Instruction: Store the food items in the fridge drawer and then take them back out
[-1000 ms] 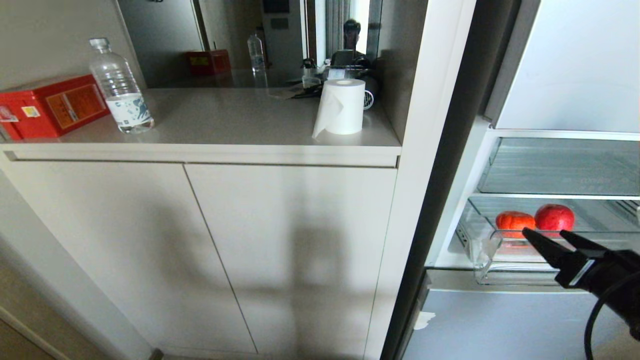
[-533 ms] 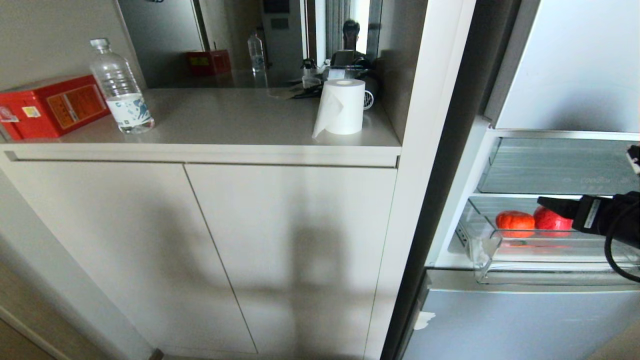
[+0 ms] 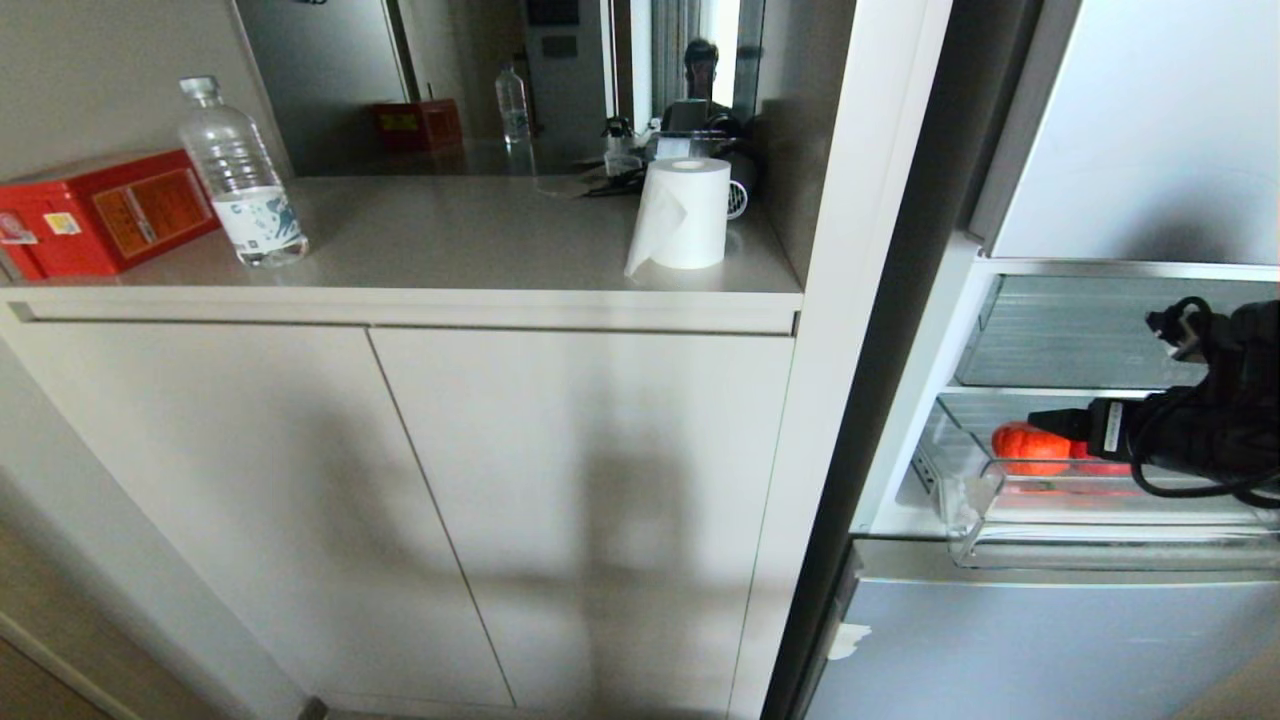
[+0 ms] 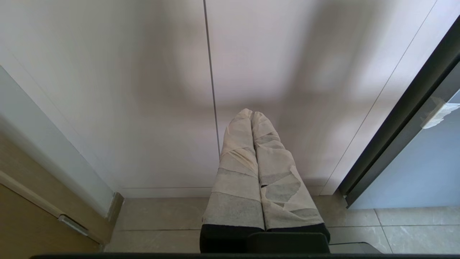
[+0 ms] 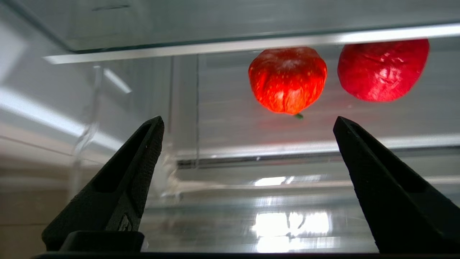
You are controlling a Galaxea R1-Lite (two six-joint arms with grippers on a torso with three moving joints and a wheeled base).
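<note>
Right end effector (image 5: pixel 248 151) spread wide, level; left end effector (image 4: pixel 251 118) closed, pointing down.

Looks like a home kitchen: open fridge (image 3: pixel 1150 180) beside beige cabinets (image 3: pixel 400 500), with paper towel roll (image 3: pixel 685 212) and water bottle (image 3: pixel 240 175) on the counter (image 3: pixel 450 240).

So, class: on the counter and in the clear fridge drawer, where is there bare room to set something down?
Counter: a wide bare stretch between the water bottle and the paper roll. The far left is crowded by the red box. Fridge drawer: the ribbed orange fruit and a red fruit sit near the front; the floor beside them is bare, with the open right end effector there.
</note>
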